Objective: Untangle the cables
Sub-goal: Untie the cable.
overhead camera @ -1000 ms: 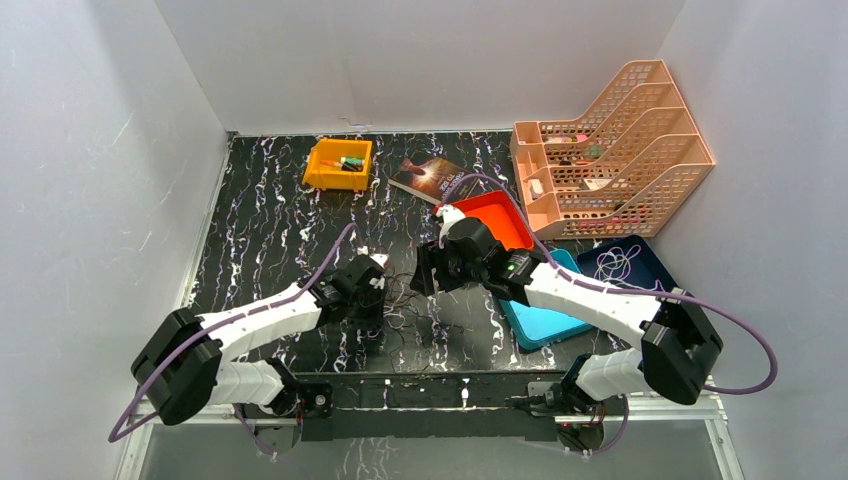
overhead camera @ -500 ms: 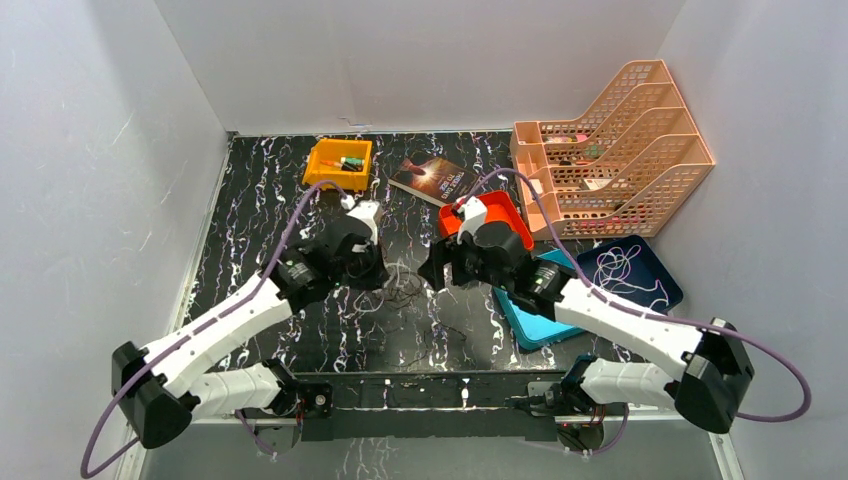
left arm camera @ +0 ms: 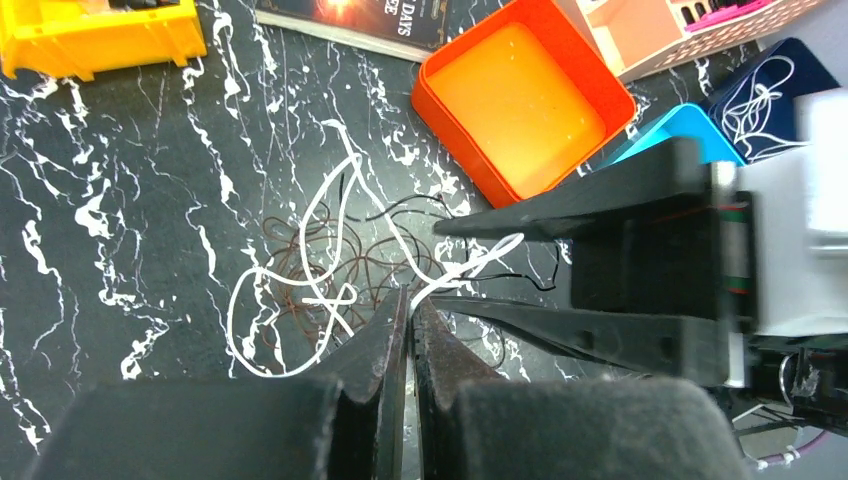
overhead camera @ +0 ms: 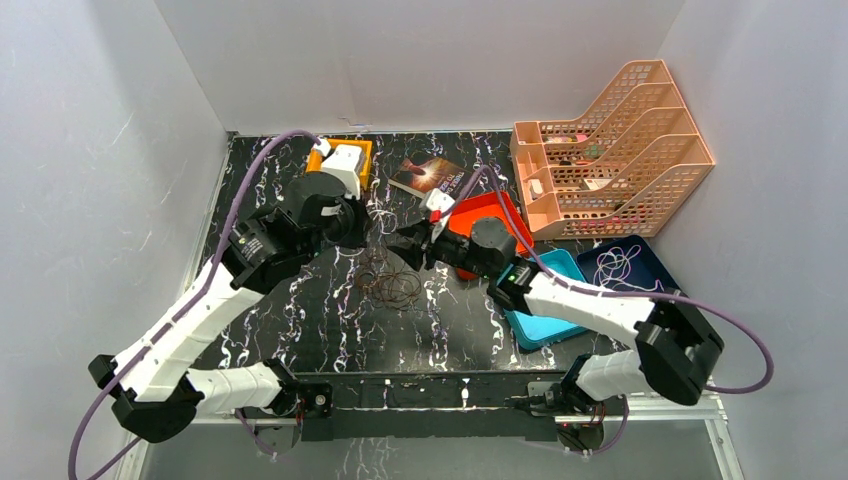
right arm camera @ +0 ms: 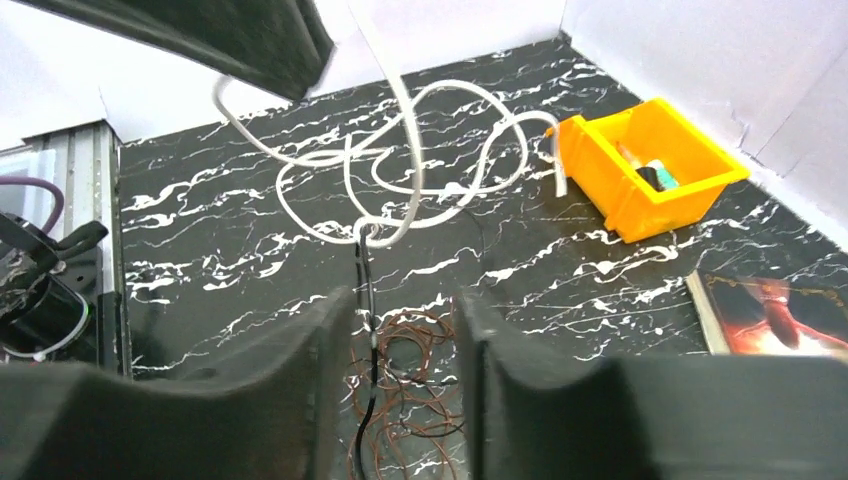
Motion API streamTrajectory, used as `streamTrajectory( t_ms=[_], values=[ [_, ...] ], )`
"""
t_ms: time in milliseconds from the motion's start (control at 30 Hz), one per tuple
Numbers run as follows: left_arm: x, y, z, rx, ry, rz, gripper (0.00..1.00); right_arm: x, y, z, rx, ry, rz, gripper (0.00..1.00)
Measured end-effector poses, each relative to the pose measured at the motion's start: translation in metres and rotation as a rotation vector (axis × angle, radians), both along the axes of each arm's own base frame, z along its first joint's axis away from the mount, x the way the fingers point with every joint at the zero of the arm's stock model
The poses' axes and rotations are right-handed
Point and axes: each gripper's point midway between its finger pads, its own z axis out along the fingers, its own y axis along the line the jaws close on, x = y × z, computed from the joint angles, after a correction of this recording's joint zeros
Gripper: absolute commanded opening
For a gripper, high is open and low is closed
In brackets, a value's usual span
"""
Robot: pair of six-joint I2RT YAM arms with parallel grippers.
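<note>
The left claw point(left arm camera: 408, 300) is closed tight, and its two black fingers pinch the white cable point(left arm camera: 485, 255) right at their tips. It is high above the black marbled table point(overhead camera: 270, 300), so the white cable hangs down from it in several loose loops in the air.

The right claw point(right arm camera: 400, 305) is directly opposite to the left claw, very near, with the tips of the two pointing toward each other. Its jaws are apart with a clear gap, and they hold nothing. In the left wrist view, a bend of the white cable lies in this gap. In the right wrist view, a thin black cable point(right arm camera: 364, 290) hangs straight down between the two fingers, starting from the lowest white loop in front of the claw. I cannot tell if the black cable touches either finger.

The brown cable point(overhead camera: 392, 286) lies on the table as a flat bundle of small coils, under both claws and a little in front of the right one. Together these cables are between and below the two claws.

An empty orange tray point(left arm camera: 520, 105) is on the table behind the right claw. A yellow bin point(right arm camera: 600, 180) is behind the left claw, and a book point(right arm camera: 770, 315) is between the bin and the tray.
</note>
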Motion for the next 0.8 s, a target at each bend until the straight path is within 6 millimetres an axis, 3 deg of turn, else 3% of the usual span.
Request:
streamTrajectory(
  t_ms=[100, 200, 500, 733, 800],
  values=[
    [0.001, 0.003, 0.013, -0.001, -0.020, 0.007, 0.00, 0.007, 0.008, -0.010, -0.030, 0.039, -0.011, 0.26],
    [0.005, 0.009, 0.036, -0.013, -0.073, 0.033, 0.00, 0.012, 0.009, -0.027, -0.063, 0.099, -0.040, 0.00],
    [0.016, 0.028, 0.099, -0.023, -0.221, 0.115, 0.00, 0.008, 0.007, -0.070, -0.105, 0.271, -0.069, 0.00],
    [0.026, 0.044, 0.136, 0.003, -0.323, 0.181, 0.00, -0.006, 0.004, -0.130, -0.185, 0.427, -0.051, 0.01],
    [0.028, 0.046, 0.142, 0.014, -0.340, 0.190, 0.00, -0.009, 0.004, -0.138, -0.197, 0.454, -0.044, 0.11]
  ],
)
